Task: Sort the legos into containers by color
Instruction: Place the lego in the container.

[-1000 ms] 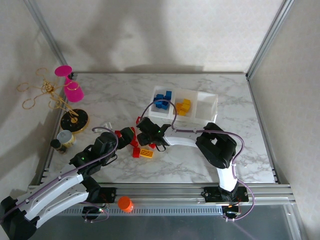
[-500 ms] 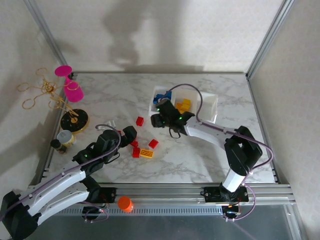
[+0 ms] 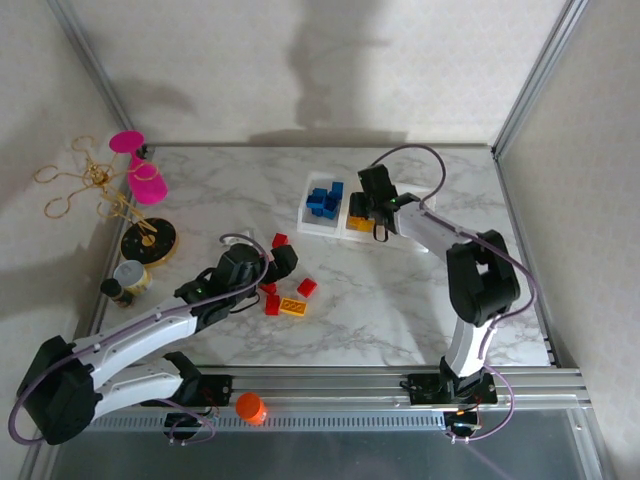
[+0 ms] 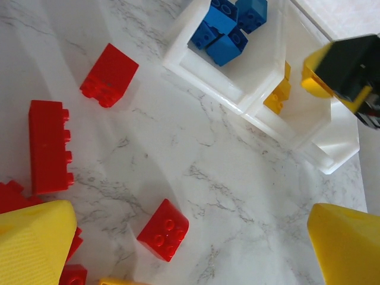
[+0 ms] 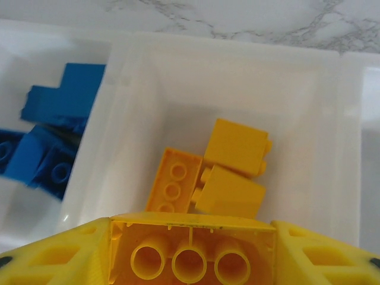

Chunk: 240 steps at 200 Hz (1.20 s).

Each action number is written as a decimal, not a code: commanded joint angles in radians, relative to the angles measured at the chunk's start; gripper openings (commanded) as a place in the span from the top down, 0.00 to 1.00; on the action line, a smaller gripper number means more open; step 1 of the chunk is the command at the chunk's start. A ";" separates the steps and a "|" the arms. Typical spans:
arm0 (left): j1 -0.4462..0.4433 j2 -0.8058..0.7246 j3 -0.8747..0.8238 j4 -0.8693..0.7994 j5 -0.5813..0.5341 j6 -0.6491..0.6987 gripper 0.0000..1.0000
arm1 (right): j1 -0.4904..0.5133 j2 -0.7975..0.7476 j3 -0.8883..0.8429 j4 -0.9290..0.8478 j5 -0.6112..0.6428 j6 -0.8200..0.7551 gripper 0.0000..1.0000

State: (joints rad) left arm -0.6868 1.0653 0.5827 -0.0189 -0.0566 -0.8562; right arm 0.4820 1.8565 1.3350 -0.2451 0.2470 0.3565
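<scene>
**Right arm brings a yellow brick over the tray's middle compartment**

Since half a second ago the right gripper (image 3: 375, 205) has swung from the near left corner of the tray (image 3: 420, 203) to a spot above its middle compartment. The left gripper (image 3: 281, 262) has pushed a little farther out among the loose pieces on the table (image 3: 400, 300).

From the right wrist camera, the right gripper's fingers are clamped on a yellow brick (image 5: 193, 252). Its hollow underside, with three round tubes, faces the lens. Below it, three yellow legos (image 5: 234, 160) lie touching one another on the floor of the middle compartment. The blue legos (image 5: 56, 130) are piled in the compartment to the left, behind the dividing wall.

The left gripper's jaws stand wide apart and hold nothing. From the left wrist camera, its yellow fingertips (image 4: 35, 243) sit at the bottom corners, above the marble. The red legos (image 4: 49, 146) are scattered on the table between the left gripper and the tray. One long red brick lies just beside the left fingertip, a square one sits between the two fingertips, and another is nearer the tray's corner. Seen from above, what looks like a flat yellow piece (image 3: 294, 307) lies beside the red bricks nearest the arm bases, but it is too small to be sure of its shape.
</scene>
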 commanded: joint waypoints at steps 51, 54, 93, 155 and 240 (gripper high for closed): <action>-0.011 0.033 0.067 0.038 0.001 0.033 0.00 | -0.032 0.187 0.220 -0.002 0.078 -0.070 0.31; -0.011 0.031 0.068 0.037 0.001 0.034 0.00 | -0.031 0.186 0.223 -0.002 0.079 -0.072 0.30; -0.011 0.023 0.068 0.050 0.007 0.028 0.00 | -0.031 0.126 0.197 0.001 0.071 -0.069 0.25; -0.011 -0.026 0.057 0.024 -0.002 0.028 0.00 | 0.023 -0.071 0.051 0.006 0.046 -0.046 0.23; -0.011 -0.193 -0.027 -0.125 -0.072 -0.009 0.00 | 0.247 -0.296 -0.221 -0.010 -0.033 -0.003 0.18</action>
State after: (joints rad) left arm -0.6907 0.9203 0.5842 -0.0536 -0.0795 -0.8429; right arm 0.6674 1.6218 1.1732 -0.2379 0.2417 0.3256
